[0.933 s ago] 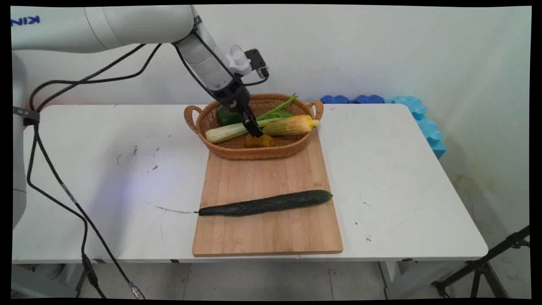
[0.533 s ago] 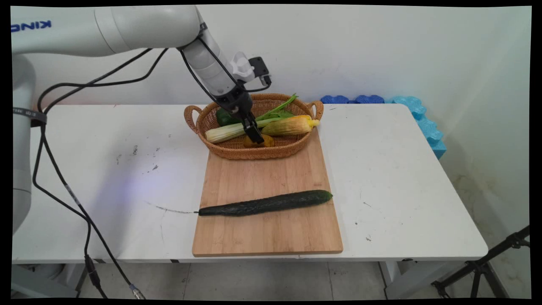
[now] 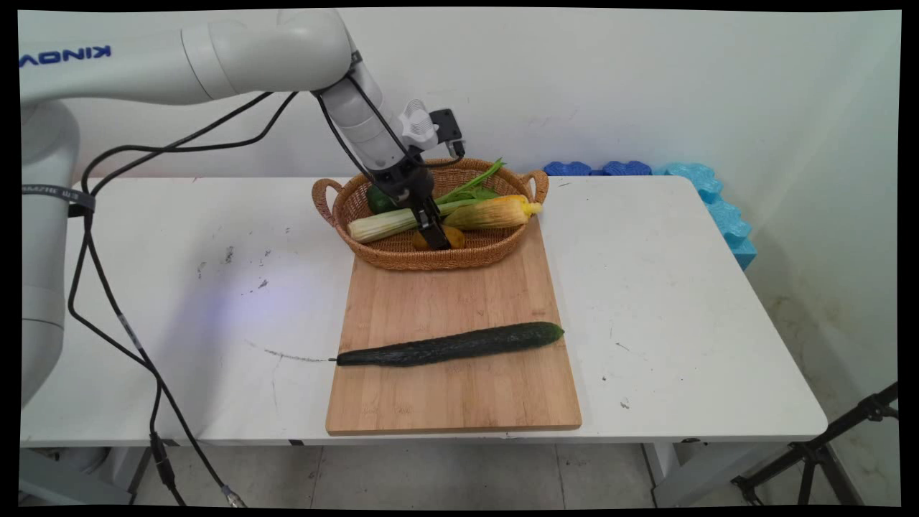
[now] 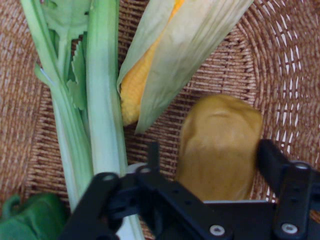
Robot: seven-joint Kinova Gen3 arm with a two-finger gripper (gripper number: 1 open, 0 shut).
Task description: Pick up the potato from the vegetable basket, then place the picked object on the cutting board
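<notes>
A dark green cucumber [image 3: 451, 345] lies across the wooden cutting board [image 3: 452, 391] on the white table [image 3: 179, 301], well apart from the gripper. Beyond it, the wicker basket [image 3: 337, 208] sits on the board's far end. The gripper [image 4: 210, 167] reaches into it, its jaws spread wide on either side of a yellow-brown potato [image 4: 217, 145]. Beside the potato lie a husked corn cob [image 4: 170, 50], celery stalks [image 4: 97, 100] and a green pepper [image 4: 30, 220].
</notes>
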